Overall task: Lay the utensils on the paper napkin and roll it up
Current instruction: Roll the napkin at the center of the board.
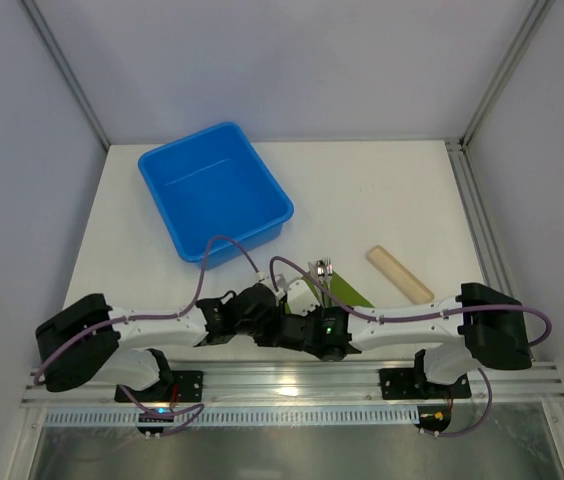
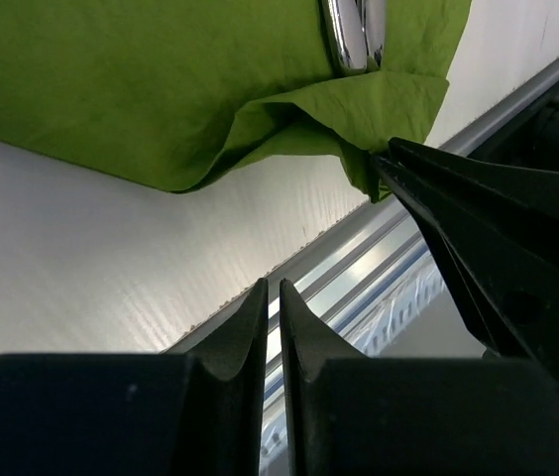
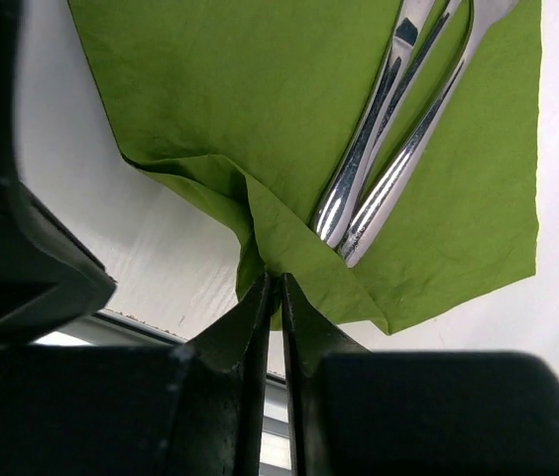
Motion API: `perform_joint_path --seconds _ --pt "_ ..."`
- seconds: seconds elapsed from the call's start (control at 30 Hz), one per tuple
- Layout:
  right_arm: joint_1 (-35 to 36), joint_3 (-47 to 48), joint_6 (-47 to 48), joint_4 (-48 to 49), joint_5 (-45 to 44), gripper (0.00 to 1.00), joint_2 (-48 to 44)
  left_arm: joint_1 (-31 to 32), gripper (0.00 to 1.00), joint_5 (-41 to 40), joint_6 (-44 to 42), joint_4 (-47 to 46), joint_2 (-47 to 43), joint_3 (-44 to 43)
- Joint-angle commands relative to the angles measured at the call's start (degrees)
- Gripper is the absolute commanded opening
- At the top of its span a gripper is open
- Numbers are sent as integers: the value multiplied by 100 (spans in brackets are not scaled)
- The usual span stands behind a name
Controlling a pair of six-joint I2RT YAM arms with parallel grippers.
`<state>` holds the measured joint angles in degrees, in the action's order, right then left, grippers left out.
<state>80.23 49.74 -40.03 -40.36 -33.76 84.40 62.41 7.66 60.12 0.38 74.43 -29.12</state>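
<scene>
I see right gripper pinching green napkin at folded edge; cutlery on napkin; left gripper nearly closed, empty.

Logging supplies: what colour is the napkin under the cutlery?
Lime green, plain: the napkin shows best in the right wrist view.

The left arm and right arm have white links and bulky black joint housings; purple cables loop at mid-frame. Black tapered fingers fill each wrist view's bottom.
</scene>
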Motion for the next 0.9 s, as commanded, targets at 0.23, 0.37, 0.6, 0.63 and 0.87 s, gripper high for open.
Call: perform_joint_path --seconds 0.23,0.37,0.6,0.63,0.87 --pt "-51 -43 -312 221 -316 17 -310 52 6 429 431 -1506 1099 -506" --pt "-95 -157 -453 283 -263 20 -547 43 6 517 352 -1506 1477 -813" --pt "-147 -69 -1330 -542 -798 38 -846 52 5 351 185 -1146 1680 -1218" --pt "-174 -95 -1454 -656 -799 42 -916 52 5 307 167 -1024 1671 -1236" --pt "-227 -649 -1824 -561 -167 43 -1785 43 5 -27 -17 -522 1609 -1438"
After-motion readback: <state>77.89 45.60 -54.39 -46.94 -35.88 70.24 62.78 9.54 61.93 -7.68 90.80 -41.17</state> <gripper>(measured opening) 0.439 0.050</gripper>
